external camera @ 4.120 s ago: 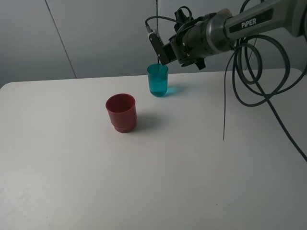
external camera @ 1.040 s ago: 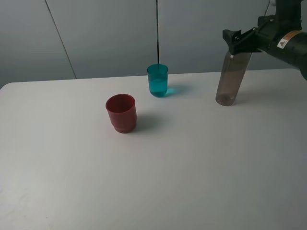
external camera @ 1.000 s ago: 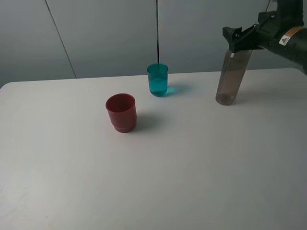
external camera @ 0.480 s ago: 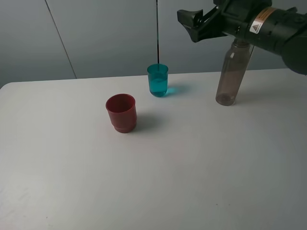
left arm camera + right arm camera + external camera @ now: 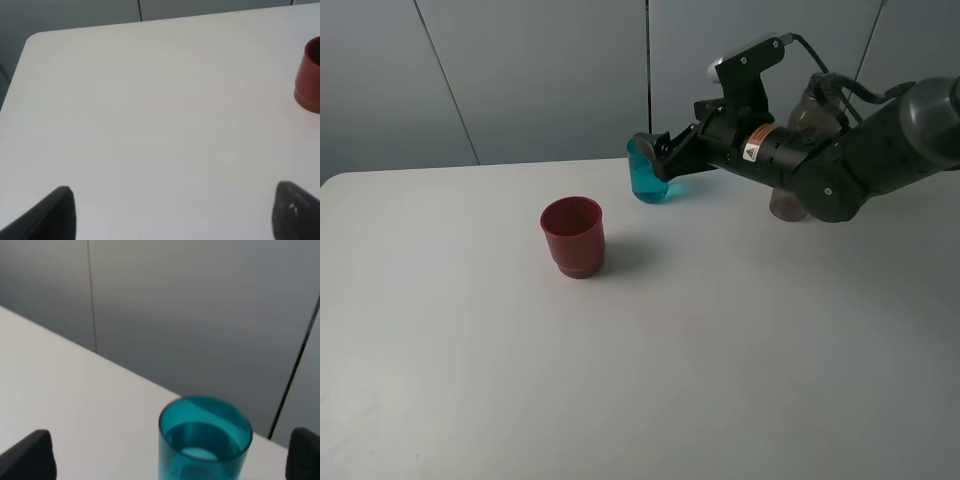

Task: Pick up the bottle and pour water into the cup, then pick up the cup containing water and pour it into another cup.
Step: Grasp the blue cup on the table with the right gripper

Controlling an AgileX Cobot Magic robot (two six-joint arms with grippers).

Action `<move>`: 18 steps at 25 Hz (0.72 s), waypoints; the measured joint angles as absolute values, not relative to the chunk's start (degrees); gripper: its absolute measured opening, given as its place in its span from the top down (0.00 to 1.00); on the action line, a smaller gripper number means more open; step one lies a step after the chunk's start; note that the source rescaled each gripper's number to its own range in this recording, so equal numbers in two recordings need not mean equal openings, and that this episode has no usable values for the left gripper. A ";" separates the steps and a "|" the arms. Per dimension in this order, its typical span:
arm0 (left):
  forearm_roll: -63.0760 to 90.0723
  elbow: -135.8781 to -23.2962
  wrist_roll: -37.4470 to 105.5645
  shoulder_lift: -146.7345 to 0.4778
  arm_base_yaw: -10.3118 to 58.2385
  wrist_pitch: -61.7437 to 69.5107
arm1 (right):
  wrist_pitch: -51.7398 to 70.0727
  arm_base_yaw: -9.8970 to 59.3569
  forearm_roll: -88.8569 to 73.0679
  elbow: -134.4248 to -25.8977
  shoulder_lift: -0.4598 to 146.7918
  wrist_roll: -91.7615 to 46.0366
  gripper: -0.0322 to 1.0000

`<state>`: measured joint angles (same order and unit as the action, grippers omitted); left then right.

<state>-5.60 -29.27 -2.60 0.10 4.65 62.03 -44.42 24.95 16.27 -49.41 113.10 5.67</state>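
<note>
We are holding the right hand spread wide, the teal cup just ahead; we are planning to centre it, then close gently, keeping it upright.

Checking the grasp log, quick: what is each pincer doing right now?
Left pincer: open, holding nothing.
Right pincer: open, holding nothing; the cup sits ahead of it, ungripped.

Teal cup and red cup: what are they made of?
Teal cup: probably plastic, translucent and glossy, since its far wall shows through the near side. Red cup: likely moulded plastic, opaque with a duller finish. It has a stepped base and nothing shows through.
</note>
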 joint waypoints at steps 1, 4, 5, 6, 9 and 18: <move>-5.60 -29.27 -2.60 0.10 4.65 62.03 | -44.50 24.95 16.15 -49.41 114.50 5.79 0.00; -5.60 -29.27 -2.60 0.10 4.65 62.03 | -46.04 24.95 15.91 -49.49 117.78 5.93 0.00; -5.60 -29.27 -2.60 0.10 4.65 62.03 | -46.53 24.95 15.91 -49.78 118.71 5.93 0.00; -5.60 -29.27 -2.60 0.10 4.65 62.03 | -46.53 24.95 15.91 -50.47 119.41 5.93 0.00; -5.60 -29.27 -2.60 0.10 4.65 62.03 | -46.25 24.95 15.79 -52.61 121.75 5.31 0.00; -5.60 -29.27 -2.60 0.10 4.65 62.03 | -44.92 24.95 15.69 -60.55 129.00 4.83 0.00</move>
<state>-5.60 -29.27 -2.60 0.10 4.65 62.03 -44.92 24.95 15.69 -60.55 129.00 4.83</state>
